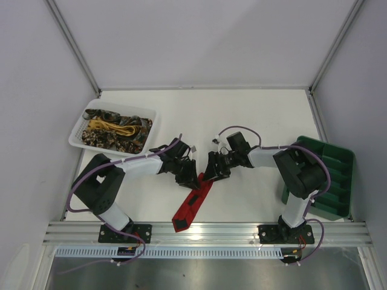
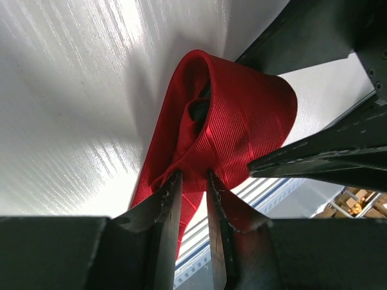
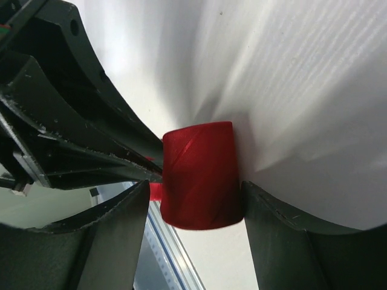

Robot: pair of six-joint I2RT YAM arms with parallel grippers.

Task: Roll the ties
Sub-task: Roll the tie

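A bright red tie (image 1: 192,205) lies on the white table, its flat pointed end toward the front rail and its far end rolled up between the two grippers. My left gripper (image 1: 192,176) (image 2: 192,175) is shut on the red fabric at the roll's (image 2: 242,115) base. My right gripper (image 1: 211,174) (image 3: 195,184) stands open around the roll (image 3: 199,175), with a gap showing at its left finger. Brown-gold patterned and yellow ties (image 1: 115,128) lie heaped in the basket at the back left.
The white mesh basket (image 1: 78,136) sits at the back left. A green compartment tray (image 1: 338,175) stands at the right edge beside the right arm. A metal rail (image 1: 205,232) runs along the table's near edge, just past the tie's tip.
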